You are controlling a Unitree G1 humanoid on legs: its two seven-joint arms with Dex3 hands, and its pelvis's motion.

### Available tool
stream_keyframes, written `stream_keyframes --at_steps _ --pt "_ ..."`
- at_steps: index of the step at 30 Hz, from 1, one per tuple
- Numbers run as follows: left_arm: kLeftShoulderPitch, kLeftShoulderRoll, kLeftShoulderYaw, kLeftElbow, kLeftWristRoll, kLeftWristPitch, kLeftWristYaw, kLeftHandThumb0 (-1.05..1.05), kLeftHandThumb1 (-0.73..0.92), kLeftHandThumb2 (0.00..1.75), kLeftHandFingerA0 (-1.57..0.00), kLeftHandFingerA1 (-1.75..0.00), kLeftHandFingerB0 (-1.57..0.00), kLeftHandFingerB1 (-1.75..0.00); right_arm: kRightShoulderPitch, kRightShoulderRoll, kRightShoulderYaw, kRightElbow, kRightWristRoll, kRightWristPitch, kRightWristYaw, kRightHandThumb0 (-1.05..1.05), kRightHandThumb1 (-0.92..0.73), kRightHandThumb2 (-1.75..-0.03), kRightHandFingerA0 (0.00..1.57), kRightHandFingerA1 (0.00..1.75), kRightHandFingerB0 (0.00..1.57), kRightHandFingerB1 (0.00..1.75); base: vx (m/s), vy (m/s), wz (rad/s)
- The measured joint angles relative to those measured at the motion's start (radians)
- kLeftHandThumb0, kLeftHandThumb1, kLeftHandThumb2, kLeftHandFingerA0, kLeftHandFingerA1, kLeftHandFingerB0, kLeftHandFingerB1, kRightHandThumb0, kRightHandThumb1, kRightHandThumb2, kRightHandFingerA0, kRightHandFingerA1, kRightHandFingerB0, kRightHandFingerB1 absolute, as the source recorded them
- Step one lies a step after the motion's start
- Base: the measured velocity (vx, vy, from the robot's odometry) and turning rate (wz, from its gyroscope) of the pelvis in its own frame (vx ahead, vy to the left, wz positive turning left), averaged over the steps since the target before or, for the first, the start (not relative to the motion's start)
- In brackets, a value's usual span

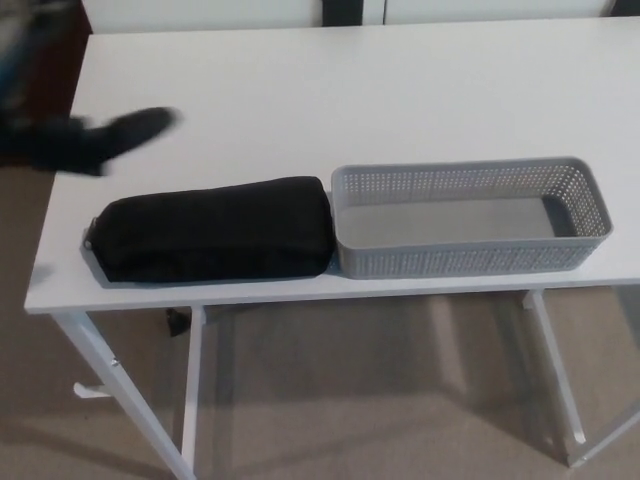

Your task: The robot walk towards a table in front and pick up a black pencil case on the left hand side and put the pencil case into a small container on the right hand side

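White tabletop (350, 100), carpeted room: black pencil case (215, 230) lies near front edge, touching empty grey container (460, 262). Left hand (125, 133) hovers behind case, blurred; it is open. Risk: off-centre grab could push case off the edge.

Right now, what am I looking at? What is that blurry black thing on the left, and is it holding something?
This picture comes from a camera on a robot's head, looking down at a white table. The blurry black shape is the robot's own left hand, reaching in from the left side. It is too smeared to see clearly, but it is not on the pencil case. The black pencil case lies flat near the table's front edge. Right beside it sits a grey container with little holes in its walls, and it is empty. The robot's right hand does not show in the picture.
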Motion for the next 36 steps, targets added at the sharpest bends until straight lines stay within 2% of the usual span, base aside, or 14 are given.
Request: stream_keyframes --at_steps 1,2,3,9,15,31,32,33,36 --pt "-0.024 0.001 -0.029 0.013 0.011 0.01 -0.01 -0.59 0.44 0.54 0.0 -0.18 0.0 -0.12 0.0 0.0 -0.001 0.0 0.0 0.0 0.0 -0.27 -0.47 -0.54 0.92 0.59 0.83 0.55 0.0 0.0 0.0" --pt "-0.054 0.001 -0.066 0.031 0.025 0.025 -0.024 -0.58 0.36 0.75 0.0 -0.13 0.0 -0.09 -0.001 0.0 -0.002 -0.001 0.0 0.0 0.0 -0.27 -0.47 -0.54 0.91 0.59 0.83 0.55 0.0 0.0 0.0" --pt "-0.094 0.002 -0.118 0.058 0.045 0.046 -0.044 -0.65 0.39 0.76 0.0 -0.06 0.0 -0.02 -0.003 0.0 -0.004 -0.001 0.0 0.0 0.0 -0.27 -0.47 -0.54 0.91 0.59 0.83 0.55 0.0 0.0 0.0" --pt "-0.227 0.003 -0.306 0.194 0.134 0.142 -0.125 -0.61 0.37 0.76 0.0 -0.09 0.0 -0.04 -0.006 0.0 -0.012 -0.003 0.001 0.0 0.002 -0.26 -0.47 -0.54 0.92 0.6 0.84 0.55 0.0 0.0 0.0" --pt "-0.272 0.005 -0.423 0.343 0.225 0.214 -0.187 -0.69 0.41 0.79 0.0 -0.01 0.0 0.0 -0.012 0.0 -0.022 -0.005 0.003 0.0 0.006 -0.25 -0.47 -0.54 0.91 0.6 0.82 0.55 0.0 0.0 0.0" --pt "-0.268 0.026 -0.47 0.38 0.385 0.25 -0.253 -0.75 0.41 0.83 0.0 0.0 0.0 -0.01 -0.021 -0.002 -0.028 -0.008 0.003 0.002 0.017 -0.25 -0.48 -0.54 0.89 0.59 0.81 0.54 0.0 0.0 0.0" --pt "-0.267 0.026 -0.474 0.379 0.394 0.25 -0.256 -0.88 0.46 0.59 0.0 0.0 0.0 -0.02 -0.021 -0.002 -0.028 -0.008 0.003 0.002 0.017 -0.24 -0.47 -0.54 0.9 0.59 0.81 0.54 0.0 0.0 0.0" --pt "-0.266 0.025 -0.476 0.378 0.4 0.25 -0.258 -0.89 0.42 0.65 0.0 0.0 0.0 0.0 -0.021 -0.002 -0.028 -0.008 0.004 0.002 0.017 -0.25 -0.48 -0.54 0.9 0.59 0.81 0.54 0.0 0.0 0.0" --pt "-0.262 0.016 -0.484 0.374 0.425 0.25 -0.269 -0.9 0.42 0.66 0.0 0.0 0.0 -0.01 -0.02 -0.002 -0.029 -0.008 0.004 0.002 0.017 -0.25 -0.47 -0.54 0.91 0.59 0.82 0.54 0.0 0.0 0.0"
